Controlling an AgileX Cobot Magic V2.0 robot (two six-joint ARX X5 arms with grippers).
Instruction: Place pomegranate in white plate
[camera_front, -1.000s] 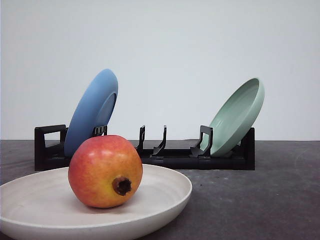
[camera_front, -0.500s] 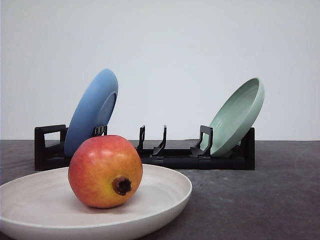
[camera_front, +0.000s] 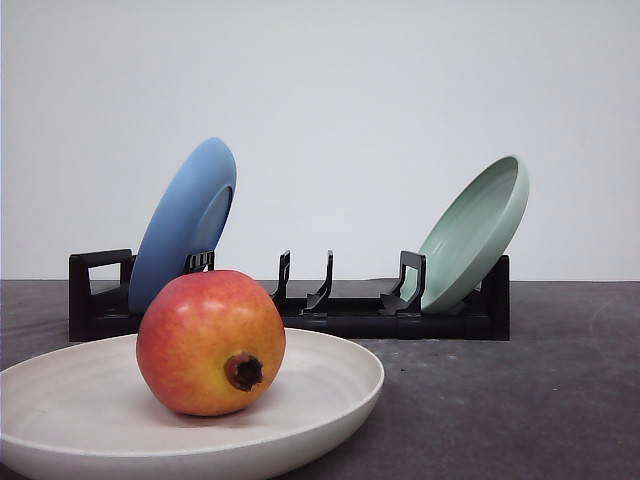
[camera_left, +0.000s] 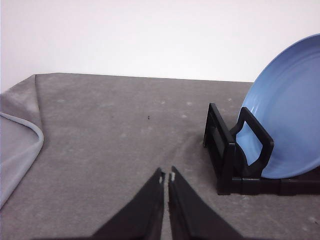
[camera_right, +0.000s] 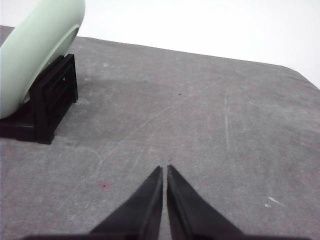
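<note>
pomegranate red-orange | white plate cream | rack black

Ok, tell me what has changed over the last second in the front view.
Nothing visibly changed. The pomegranate sits in the white plate as before, nub toward the camera, and the blue plate and green plate lean in the black rack exactly as they did.

The pomegranate has smooth, faintly glossy skin; the white plate looks matt. Ahead of each black pincer lies the bench, grey, scuffed and matt.
</note>
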